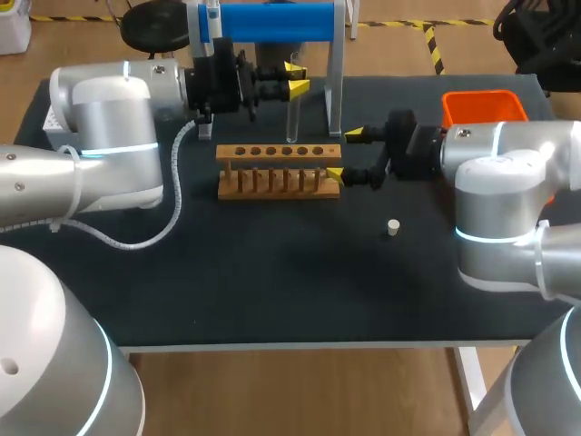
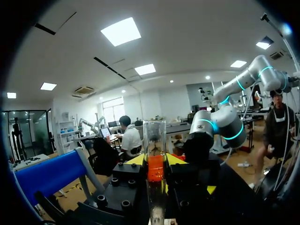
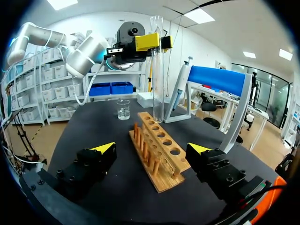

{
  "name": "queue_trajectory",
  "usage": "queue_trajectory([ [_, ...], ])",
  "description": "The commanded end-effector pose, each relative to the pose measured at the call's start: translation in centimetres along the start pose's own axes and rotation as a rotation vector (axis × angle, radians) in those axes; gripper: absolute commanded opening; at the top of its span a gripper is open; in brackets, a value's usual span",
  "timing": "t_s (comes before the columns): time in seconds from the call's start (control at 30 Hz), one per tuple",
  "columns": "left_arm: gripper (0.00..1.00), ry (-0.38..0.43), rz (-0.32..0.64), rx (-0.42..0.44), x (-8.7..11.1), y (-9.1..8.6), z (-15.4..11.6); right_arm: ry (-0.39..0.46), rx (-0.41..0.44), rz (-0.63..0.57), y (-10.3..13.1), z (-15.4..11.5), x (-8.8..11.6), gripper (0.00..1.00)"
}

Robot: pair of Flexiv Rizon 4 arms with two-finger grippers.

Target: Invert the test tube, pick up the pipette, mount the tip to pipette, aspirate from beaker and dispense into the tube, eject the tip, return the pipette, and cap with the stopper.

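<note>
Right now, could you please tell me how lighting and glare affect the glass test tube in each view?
Head view: the test tube is nearly see-through, only pale edges against the dark table. Left wrist view: ceiling lights glare above it, and an orange patch shows through the glass. Right wrist view: clearest, light streaks along its edges, at the far end of the wooden rack.

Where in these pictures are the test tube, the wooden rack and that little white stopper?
test tube (image 3: 157, 79): right wrist view, middle of its glass wall.
wooden rack (image 1: 279, 152): head view, top bar between two holes.
stopper (image 1: 393, 227): head view, its top face.
</note>
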State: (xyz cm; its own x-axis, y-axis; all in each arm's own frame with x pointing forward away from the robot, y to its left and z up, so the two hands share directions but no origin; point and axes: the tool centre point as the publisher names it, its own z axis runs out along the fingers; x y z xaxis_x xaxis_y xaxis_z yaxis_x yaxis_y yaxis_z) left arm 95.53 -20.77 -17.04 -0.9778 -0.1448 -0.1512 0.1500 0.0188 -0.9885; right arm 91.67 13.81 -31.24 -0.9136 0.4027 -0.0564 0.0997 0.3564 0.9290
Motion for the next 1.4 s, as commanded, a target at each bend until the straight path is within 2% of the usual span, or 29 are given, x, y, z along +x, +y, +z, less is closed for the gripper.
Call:
queue_trajectory([
  [0.03, 0.00, 0.002, 0.000, 0.000, -0.1, 0.0, 0.0, 0.000, 0.001, 0.000, 0.0, -0.1, 0.0, 1.00],
  [0.43, 0.00, 0.002, 0.000, 0.000, -0.1, 0.0, 0.0, -0.044, 0.013, 0.021, -0.4, 0.7, -0.2, 1.00],
  [0.67, 0.00, 0.002, 0.000, 0.000, -0.1, 0.0, 0.0, -0.069, 0.032, -0.013, -0.8, 2.0, 0.4, 1.00],
  [1.03, 0.00, 0.002, 0.000, 0.000, -0.1, 0.0, 0.0, -0.115, 0.041, 0.017, -1.1, 3.8, 0.0, 1.00],
  [1.4, 0.00, 0.002, 0.000, 0.000, -0.1, 0.0, 0.0, -0.130, 0.055, 0.027, -1.4, 4.6, 0.2, 1.00],
])
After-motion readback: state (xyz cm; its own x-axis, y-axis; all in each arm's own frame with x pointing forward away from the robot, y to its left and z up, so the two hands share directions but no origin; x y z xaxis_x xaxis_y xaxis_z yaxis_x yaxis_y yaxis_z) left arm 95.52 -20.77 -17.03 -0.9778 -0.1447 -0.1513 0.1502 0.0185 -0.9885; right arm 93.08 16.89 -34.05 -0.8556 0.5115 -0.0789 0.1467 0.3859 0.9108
